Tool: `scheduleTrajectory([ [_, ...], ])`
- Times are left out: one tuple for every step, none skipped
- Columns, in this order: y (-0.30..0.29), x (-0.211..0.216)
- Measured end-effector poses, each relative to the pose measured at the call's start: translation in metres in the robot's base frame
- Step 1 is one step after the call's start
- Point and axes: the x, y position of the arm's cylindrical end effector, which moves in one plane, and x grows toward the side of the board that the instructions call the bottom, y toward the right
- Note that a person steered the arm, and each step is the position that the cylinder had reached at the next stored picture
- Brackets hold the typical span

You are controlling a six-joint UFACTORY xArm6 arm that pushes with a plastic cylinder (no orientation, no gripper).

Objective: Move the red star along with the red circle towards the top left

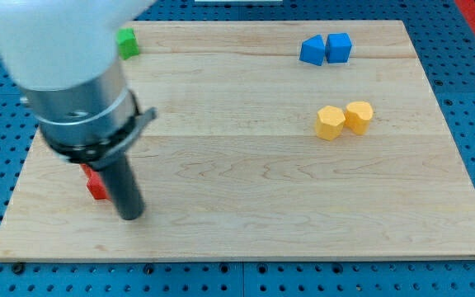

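- My tip point(130, 214) rests on the board near the bench's bottom-left corner; it is a plain dark rod with nothing to part or close, clamped on nothing, with a red block touching or just beside its left flank.
- The arm's pale body and grey collar point(85, 103) fill the bench's top-left region and hide much of the board under them.
- The wooden board point(262, 206) spans nearly the whole view; its middle and bottom-right hold no blocks.
- Two blue blocks point(325, 49) sit touching near the top edge, right of centre; their shapes are hard to make out.
- Two yellow blocks point(344, 119) sit touching below the blue pair, toward the right edge; the left one is a hexagon, the right one a heart.
- A green block point(127, 43) peeks out by the top edge near the top-left corner, partly hidden by the arm.
- One red block point(95, 183) shows only as a sliver by the left edge, just left of my tip. I cannot tell whether it is the red star or the red circle, and the other red piece is hidden, probably behind the rod or collar.
- Risk, as I judge it: my tip stands right of and below the red piece, so a careless push could slide it off the left edge rather than up toward the top-left corner.
- With the second red piece unseen, one push may split the pair, or drive them into the green block on the way up.
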Motion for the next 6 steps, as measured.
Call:
scheduleTrajectory([
  [-0.041,-0.020],
  [-0.041,-0.076],
  [-0.040,-0.123],
  [-0.041,-0.178],
  [-0.042,-0.213],
  [-0.028,-0.198],
])
